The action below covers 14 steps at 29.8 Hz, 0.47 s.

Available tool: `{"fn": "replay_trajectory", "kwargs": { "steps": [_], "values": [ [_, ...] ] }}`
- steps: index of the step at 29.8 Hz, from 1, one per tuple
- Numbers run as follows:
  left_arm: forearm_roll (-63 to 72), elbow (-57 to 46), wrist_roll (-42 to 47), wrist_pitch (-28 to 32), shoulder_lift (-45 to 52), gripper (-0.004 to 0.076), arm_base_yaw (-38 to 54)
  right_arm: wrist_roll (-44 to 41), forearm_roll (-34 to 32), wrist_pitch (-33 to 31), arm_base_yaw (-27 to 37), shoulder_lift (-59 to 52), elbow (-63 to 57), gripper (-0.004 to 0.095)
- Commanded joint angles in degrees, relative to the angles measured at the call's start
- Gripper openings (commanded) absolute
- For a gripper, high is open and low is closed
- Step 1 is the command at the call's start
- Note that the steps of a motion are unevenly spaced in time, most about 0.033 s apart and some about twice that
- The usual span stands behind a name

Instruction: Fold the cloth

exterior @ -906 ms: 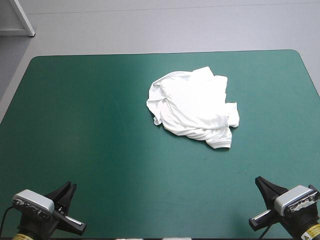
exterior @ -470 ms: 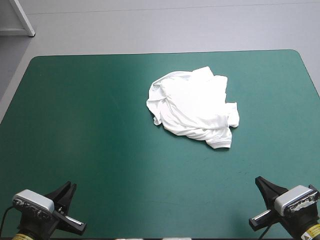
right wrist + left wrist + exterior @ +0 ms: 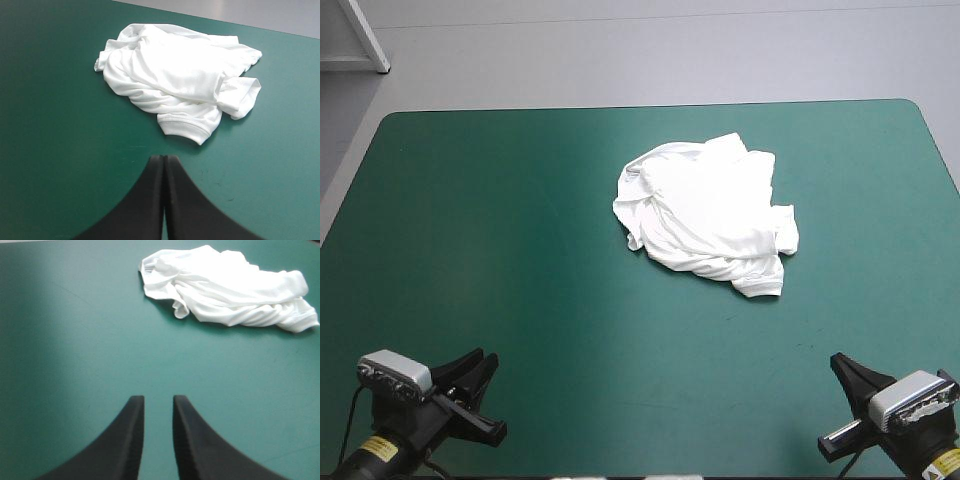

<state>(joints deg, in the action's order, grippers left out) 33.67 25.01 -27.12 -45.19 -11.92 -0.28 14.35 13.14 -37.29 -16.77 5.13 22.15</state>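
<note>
- The left gripper (image 3: 480,365) sat by the table's near edge toward its left corner, above the bare teal-green cover (image 3: 500,230). In its own wrist view the left gripper (image 3: 157,401) had its two black fingers a little apart. A narrow strip of cover showed between them and nothing was held.
- The T-shirt (image 3: 705,215) lay as a crumpled white heap a little right of the table's middle, nearer the far edge, well apart from both grippers. From the left wrist, the T-shirt (image 3: 225,285) lay ahead of the fingers and off to one side.
- The right gripper (image 3: 842,366) sat by the near edge toward the right corner. In its wrist view the right gripper (image 3: 164,158) had its fingers pressed together in one pointed arch, empty. The T-shirt (image 3: 175,80) lay ahead of the tips, a hemmed edge nearest them, not touching.
</note>
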Motion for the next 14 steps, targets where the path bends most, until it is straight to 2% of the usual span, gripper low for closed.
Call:
{"fn": "replay_trajectory", "kwargs": {
  "steps": [1,3,5,11,14],
  "values": [
    [9.4,3.3,-5.1,5.3,-6.5,0.0285,-0.4,0.0,0.3,3.9,0.0,0.6,1.8,-0.0017],
    [13.1,4.3,-7.6,5.6,-10.4,0.0342,-0.4,0.0,0.3,3.9,0.0,0.6,1.8,-0.0017],
    [15.2,5.4,-8.6,5.5,-14.7,0.0363,-0.4,0.0,0.3,3.9,0.0,0.6,1.8,-0.0017],
    [24.9,10.9,-21.2,4.3,-31.4,0.0369,-0.4,0.0,0.3,3.9,0.0,0.6,1.8,-0.0017],
    [26.3,15.6,-24.9,3.4,-40.3,0.0369,-0.5,0.0,0.3,3.9,0.0,0.6,1.8,-0.0017]
  ]
}}
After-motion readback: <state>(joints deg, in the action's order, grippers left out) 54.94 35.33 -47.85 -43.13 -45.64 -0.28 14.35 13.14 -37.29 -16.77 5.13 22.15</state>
